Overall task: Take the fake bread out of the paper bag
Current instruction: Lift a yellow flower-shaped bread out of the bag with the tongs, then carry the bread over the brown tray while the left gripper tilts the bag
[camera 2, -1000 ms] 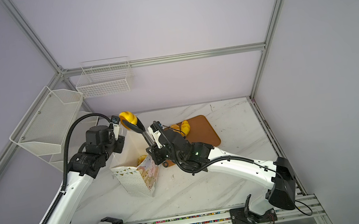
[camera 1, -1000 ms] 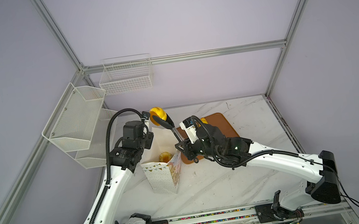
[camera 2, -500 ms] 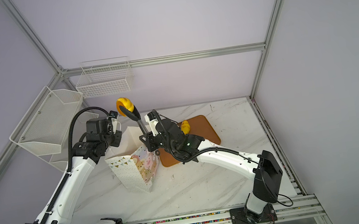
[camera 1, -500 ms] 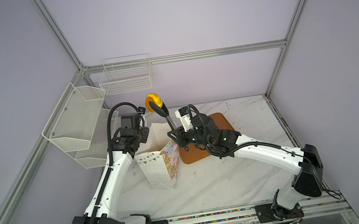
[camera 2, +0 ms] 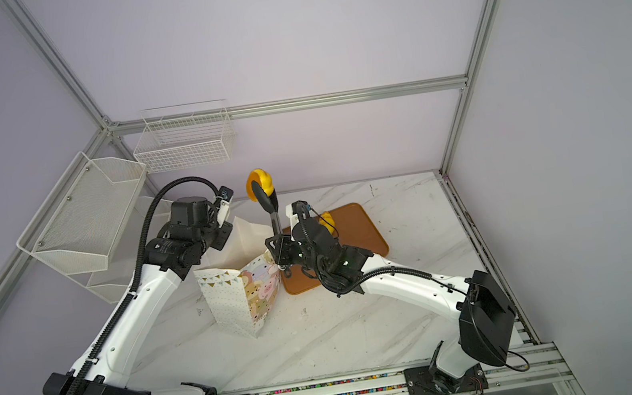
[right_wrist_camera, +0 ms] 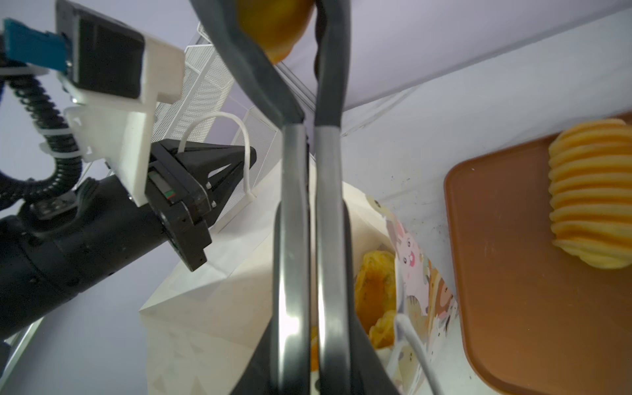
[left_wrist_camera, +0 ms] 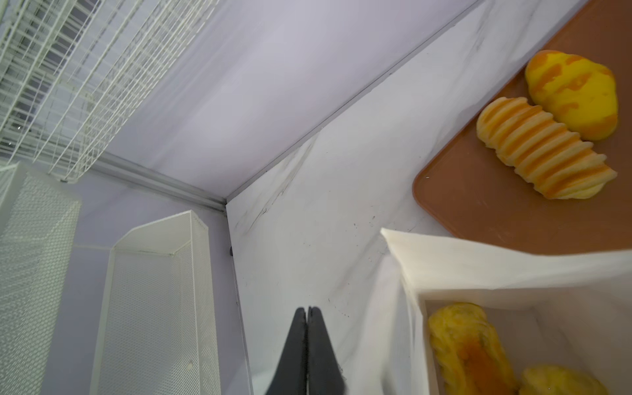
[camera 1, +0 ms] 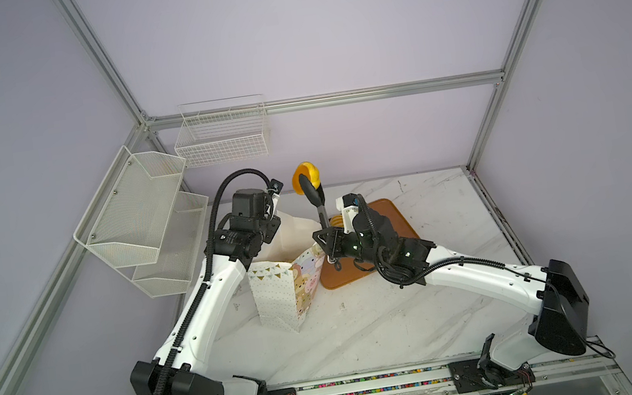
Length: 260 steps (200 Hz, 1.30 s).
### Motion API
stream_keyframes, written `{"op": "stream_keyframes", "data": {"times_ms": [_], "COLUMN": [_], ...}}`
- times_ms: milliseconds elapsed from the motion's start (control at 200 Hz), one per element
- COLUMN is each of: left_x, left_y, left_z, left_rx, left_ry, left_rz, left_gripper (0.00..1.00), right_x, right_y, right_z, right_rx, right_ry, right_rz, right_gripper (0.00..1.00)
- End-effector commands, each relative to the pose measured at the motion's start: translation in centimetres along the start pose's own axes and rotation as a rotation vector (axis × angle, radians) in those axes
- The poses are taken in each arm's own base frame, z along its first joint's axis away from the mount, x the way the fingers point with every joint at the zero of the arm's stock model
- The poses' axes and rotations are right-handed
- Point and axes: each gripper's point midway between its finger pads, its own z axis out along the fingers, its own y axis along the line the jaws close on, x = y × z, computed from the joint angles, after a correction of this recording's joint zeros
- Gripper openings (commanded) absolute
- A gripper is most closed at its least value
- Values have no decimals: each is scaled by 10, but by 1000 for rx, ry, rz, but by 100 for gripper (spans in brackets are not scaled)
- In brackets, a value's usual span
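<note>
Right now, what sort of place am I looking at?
Probably a robot test cell: a metal-framed booth, two arms bolted to a rail, tongs holding toy bread by a paper bag.

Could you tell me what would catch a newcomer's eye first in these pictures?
A golden-yellow toy pastry held high in the air by black-tipped metal tongs, which the right gripper clasps. Close by stands the white cartoon-print paper bag, open, its cord handle looped around the left gripper.
</note>
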Motion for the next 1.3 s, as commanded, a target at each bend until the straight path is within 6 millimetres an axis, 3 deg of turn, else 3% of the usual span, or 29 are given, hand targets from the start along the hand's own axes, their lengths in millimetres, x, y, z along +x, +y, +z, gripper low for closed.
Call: {"op": "stream_keyframes", "data": {"times_ms": [0,145,305,450,565,585,690,1040,1295], "left_x": [-11,-17,-36,-49,-60,-57,-59,-66,-65], "left_y": [-6,-37,-78,-105,-126,-138,-160,-200,-204], "left_z": [-2,0,-14,-23,-34,-25,-24,-23,-11], "left_rx": [-11,44,149,177,205,212,210,201,149], "left_ry": [-41,-52,-120,-152,-183,-159,-151,-129,-96], "left_rz": [15,45,40,33,27,44,61,56,68], "left_gripper": [0,0,0,0,0,0,0,0,0], "right_x": [5,30,32,38,31,30,23,30,39], "right_y": [-22,-55,-61,-81,-96,-100,-114,-162,-179], "right_z": [-14,-23,-47,-61,-70,-71,-73,-57,-48], "right_rx": [53,126,118,141,150,152,166,221,234], "right_ry": [-16,18,9,4,-13,-10,-5,115,197], "right_rz": [190,313,384,438,458,455,439,393,385], "right_gripper": [16,16,16,17,18,18,19,25,37]}}
